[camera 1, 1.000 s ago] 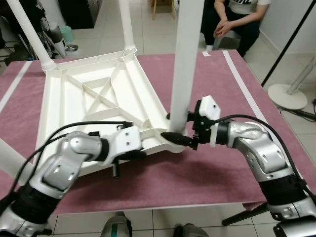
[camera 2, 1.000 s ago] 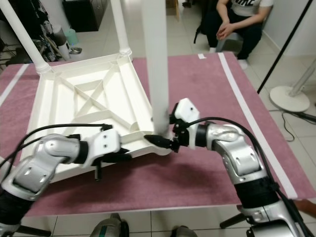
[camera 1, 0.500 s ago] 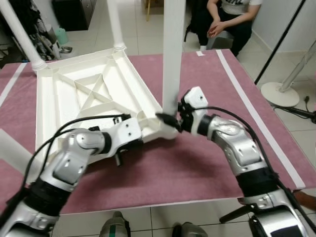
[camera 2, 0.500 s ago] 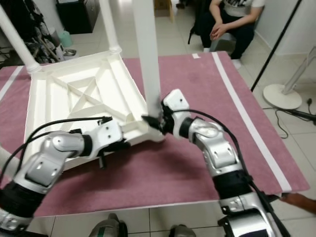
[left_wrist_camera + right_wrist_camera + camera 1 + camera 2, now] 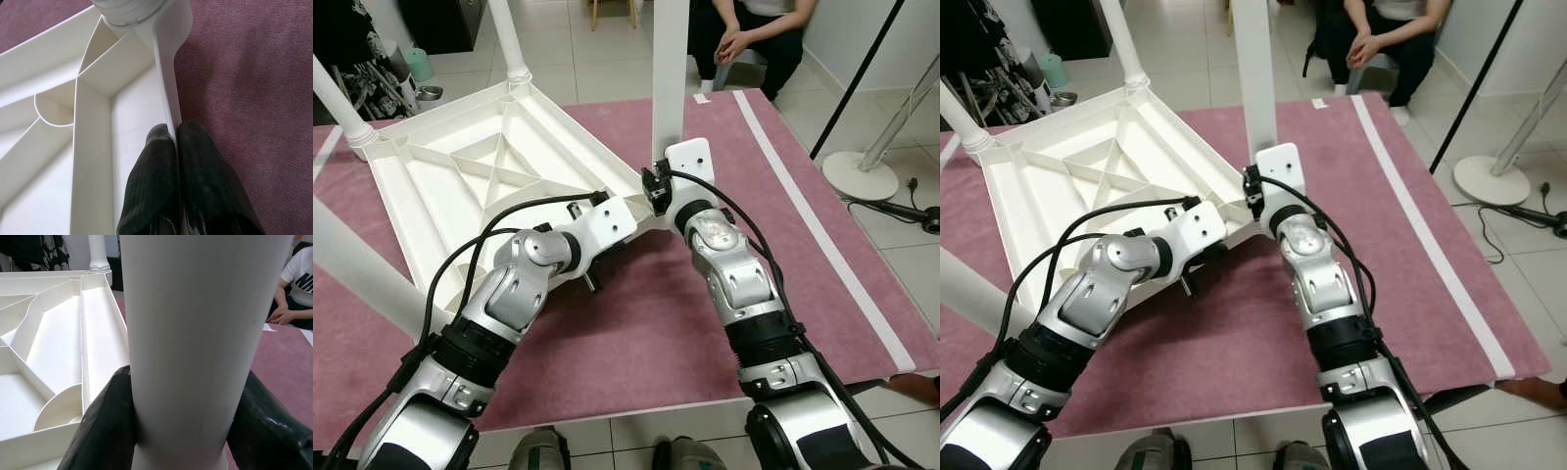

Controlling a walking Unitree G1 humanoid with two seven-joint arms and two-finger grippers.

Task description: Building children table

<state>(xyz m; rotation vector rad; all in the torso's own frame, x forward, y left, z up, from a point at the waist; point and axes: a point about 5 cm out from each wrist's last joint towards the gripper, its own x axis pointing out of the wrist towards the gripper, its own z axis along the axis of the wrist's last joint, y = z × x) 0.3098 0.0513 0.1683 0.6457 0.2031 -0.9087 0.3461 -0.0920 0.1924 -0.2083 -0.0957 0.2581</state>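
Since a second ago, swung so its near corner now sits at frame centre: upturned white ribbed plastic tabletop (image 5: 460,186) on maroon mat (image 5: 822,245). Clamped tight around upright white round leg (image 5: 200,342) at that corner: right gripper (image 5: 183,431). Pinched on thin rim nearby: left gripper (image 5: 176,147).

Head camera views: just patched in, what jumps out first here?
An upturned white table top lies on the maroon mat, ribbed underside up, with white legs rising from its corners. The right hand grips the near-corner leg close to its base, while the left hand pinches the table top's rim beside that corner. Beyond the mat a person sits watching.
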